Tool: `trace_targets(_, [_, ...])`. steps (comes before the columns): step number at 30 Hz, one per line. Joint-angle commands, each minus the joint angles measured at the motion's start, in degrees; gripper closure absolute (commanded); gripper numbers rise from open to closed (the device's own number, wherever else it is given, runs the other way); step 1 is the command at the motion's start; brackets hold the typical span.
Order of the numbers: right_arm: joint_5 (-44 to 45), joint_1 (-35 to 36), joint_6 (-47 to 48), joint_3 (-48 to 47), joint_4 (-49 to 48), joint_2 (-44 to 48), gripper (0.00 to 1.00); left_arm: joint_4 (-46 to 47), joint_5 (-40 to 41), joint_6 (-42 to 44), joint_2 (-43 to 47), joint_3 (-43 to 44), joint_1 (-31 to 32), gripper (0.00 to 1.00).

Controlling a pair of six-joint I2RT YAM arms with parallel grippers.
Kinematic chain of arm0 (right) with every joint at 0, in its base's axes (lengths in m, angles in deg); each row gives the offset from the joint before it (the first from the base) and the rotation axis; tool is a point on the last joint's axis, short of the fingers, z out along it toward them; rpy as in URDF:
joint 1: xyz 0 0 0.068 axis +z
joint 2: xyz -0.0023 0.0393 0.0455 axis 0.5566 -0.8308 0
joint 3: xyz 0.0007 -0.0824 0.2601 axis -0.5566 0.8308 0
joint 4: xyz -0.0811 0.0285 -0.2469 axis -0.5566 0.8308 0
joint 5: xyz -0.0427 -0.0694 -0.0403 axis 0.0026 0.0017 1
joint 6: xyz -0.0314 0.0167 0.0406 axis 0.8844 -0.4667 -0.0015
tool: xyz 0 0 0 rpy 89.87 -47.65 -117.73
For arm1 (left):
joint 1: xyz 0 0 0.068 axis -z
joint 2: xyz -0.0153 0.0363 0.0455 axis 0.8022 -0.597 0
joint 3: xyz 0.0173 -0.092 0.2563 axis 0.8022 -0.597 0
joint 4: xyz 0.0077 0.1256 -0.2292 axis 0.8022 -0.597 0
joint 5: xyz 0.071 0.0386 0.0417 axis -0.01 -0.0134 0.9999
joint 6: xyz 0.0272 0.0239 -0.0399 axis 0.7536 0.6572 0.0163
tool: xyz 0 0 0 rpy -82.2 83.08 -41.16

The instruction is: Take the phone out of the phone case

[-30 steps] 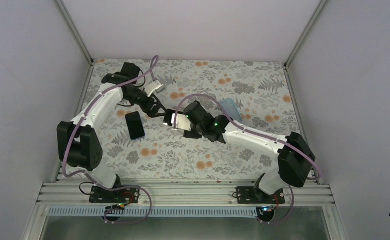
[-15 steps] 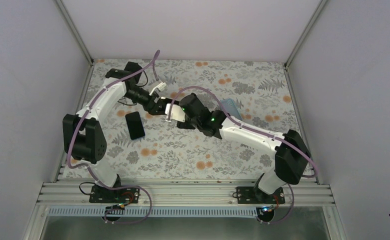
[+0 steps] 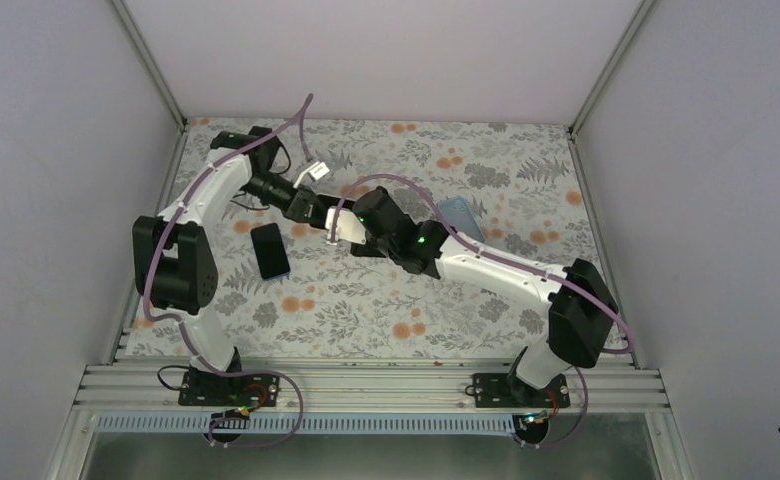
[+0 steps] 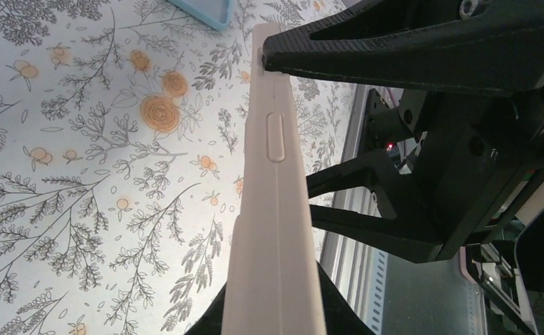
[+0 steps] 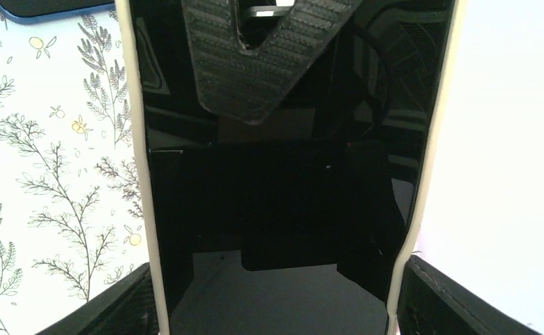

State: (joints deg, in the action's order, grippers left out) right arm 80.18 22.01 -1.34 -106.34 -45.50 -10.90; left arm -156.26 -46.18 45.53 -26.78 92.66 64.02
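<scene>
Your left claw [image 3: 313, 209] and right claw [image 3: 342, 227] both clamp the cream case [image 4: 273, 209] with the phone [image 5: 276, 195] inside, above the desk [image 3: 466, 300] near its middle, so an uneven pull could make it slip and drop.

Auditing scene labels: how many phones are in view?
2. One in the white case, held between the two arms mid-table; one dark phone flat on the table, left of it. The blue case at right may hide another.
</scene>
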Motion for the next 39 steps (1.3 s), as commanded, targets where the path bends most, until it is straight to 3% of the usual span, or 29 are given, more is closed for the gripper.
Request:
trace_targets(1, [-0.77,-0.2,-1.25,-2.87,-0.81,0.97,0.31,-1.51,-3.72,4.66,0.24,2.78,1.16,0.98])
trace_targets(2, [-1.66,-0.2,-1.34,-3.25,0.58,1.02,0.26,-1.54,-3.45,4.77,0.32,3.25,1.11,0.98])
trace_targets(4, [-3.01,-0.2,-2.12,-4.7,6.26,0.75,0.03,-1.55,-2.37,4.78,0.68,4.1,1.15,0.98])
trace_targets(5, [-3.98,-0.39,-2.56,-5.44,8.67,0.72,0.01,-1.56,-1.17,4.7,1.06,4.56,1.12,0.98])
trace_targets(12, [-21.19,-5.78,-2.52,-6.61,23.98,5.15,0.0,0.66,14.38,5.39,6.19,5.06,1.5,0.98])
trace_targets(16, [-31.35,-11.55,-1.63,-7.81,28.73,7.21,0.0,5.04,26.94,7.49,12.74,1.86,1.83,0.98])
trace_targets(20, [-38.02,-15.73,-0.06,-9.11,32.3,6.1,0.0,5.84,34.29,9.43,18.16,-0.89,3.6,0.98])
trace_targets(30, [-43.43,-16.65,-0.22,-12.89,31.56,-2.22,0.0,4.46,37.53,11.8,25.68,-7.57,12.65,0.98])
trace_targets(39, [-47.36,-16.99,3.47,-16.24,33.97,-6.97,0.01,2.72,33.95,13.94,27.92,-5.9,13.44,0.98])
